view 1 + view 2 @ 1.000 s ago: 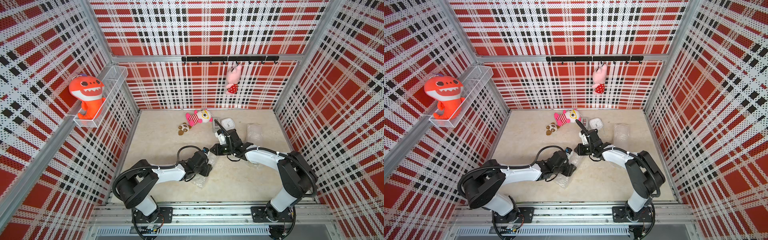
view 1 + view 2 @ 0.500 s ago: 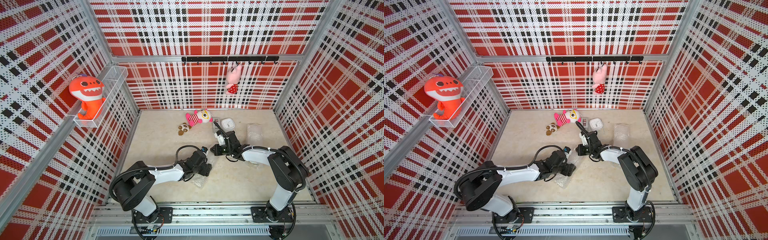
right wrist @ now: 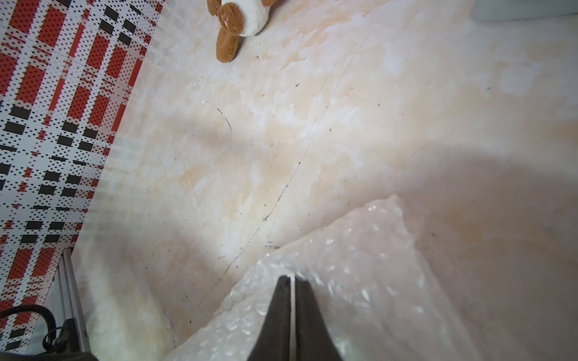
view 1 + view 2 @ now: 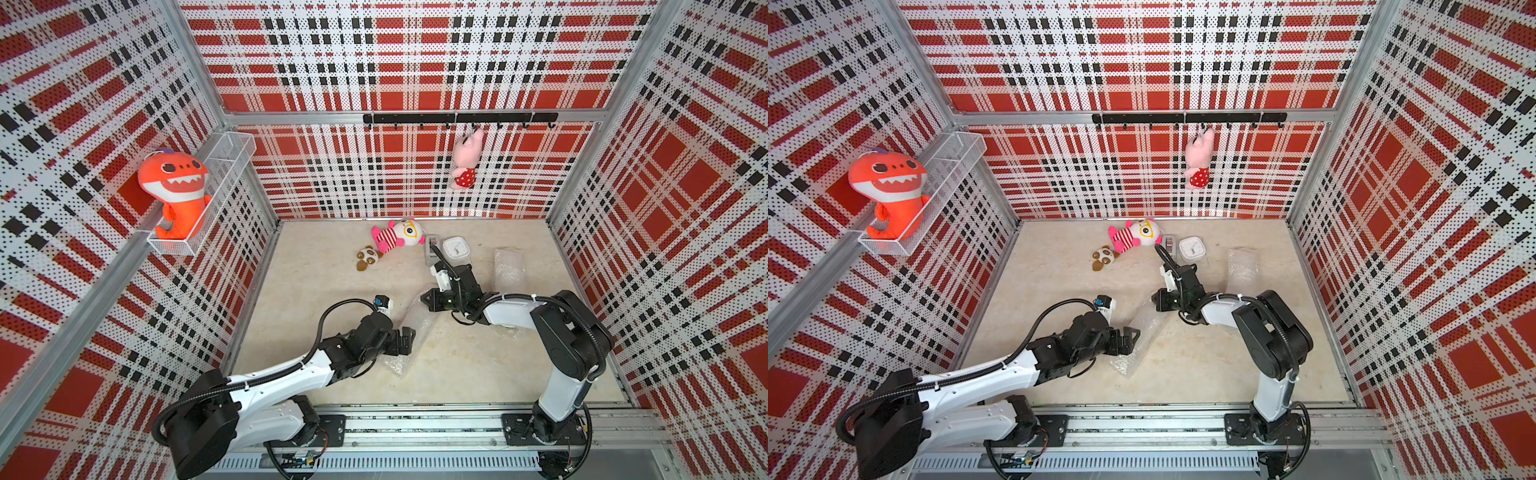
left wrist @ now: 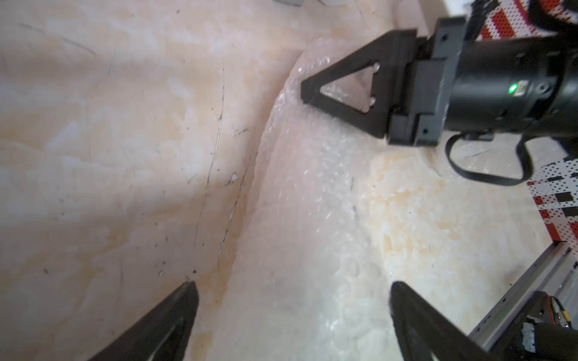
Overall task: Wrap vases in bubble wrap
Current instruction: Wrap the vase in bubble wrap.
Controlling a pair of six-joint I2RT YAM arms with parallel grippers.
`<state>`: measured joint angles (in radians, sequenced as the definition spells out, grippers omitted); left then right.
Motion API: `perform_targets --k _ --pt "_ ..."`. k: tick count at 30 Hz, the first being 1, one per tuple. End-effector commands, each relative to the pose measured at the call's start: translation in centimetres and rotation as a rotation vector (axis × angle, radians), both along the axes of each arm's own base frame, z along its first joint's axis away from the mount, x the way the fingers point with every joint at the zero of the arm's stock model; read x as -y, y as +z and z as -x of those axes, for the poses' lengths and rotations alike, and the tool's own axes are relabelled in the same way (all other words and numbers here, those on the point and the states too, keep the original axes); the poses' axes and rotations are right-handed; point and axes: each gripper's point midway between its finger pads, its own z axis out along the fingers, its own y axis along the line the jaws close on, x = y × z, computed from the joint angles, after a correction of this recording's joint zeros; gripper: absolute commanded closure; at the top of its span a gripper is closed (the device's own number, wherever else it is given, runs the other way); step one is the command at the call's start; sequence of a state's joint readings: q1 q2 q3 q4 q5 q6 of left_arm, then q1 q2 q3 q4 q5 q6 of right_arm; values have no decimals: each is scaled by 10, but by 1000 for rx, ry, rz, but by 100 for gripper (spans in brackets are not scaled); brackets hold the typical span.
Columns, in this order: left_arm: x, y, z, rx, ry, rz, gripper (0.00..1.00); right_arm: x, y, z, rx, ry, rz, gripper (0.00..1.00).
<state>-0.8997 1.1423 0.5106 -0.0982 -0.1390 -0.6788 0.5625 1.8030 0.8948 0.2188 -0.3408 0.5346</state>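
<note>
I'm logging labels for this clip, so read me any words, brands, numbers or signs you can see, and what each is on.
No text can be read in any view.
White clock: dial marks too small to read.
Wrist camera on the left arm: its blue mark is too blurred to read.

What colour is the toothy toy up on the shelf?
Orange toy, clearest in a top view.

Your top views are bright, even, bowed at the edges. Wrist views blur, shadows crossing the counter (image 3: 312, 109).
</note>
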Motion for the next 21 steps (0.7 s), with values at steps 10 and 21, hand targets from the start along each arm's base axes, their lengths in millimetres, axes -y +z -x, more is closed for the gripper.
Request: perform_targets --k 10,21 --pt "-36 -80 49 -212 108 -157 2 9 -42 16 -111 6 85 93" --pt "-3 19 19 7 41 30 2 8 -39 15 -98 10 84 95"
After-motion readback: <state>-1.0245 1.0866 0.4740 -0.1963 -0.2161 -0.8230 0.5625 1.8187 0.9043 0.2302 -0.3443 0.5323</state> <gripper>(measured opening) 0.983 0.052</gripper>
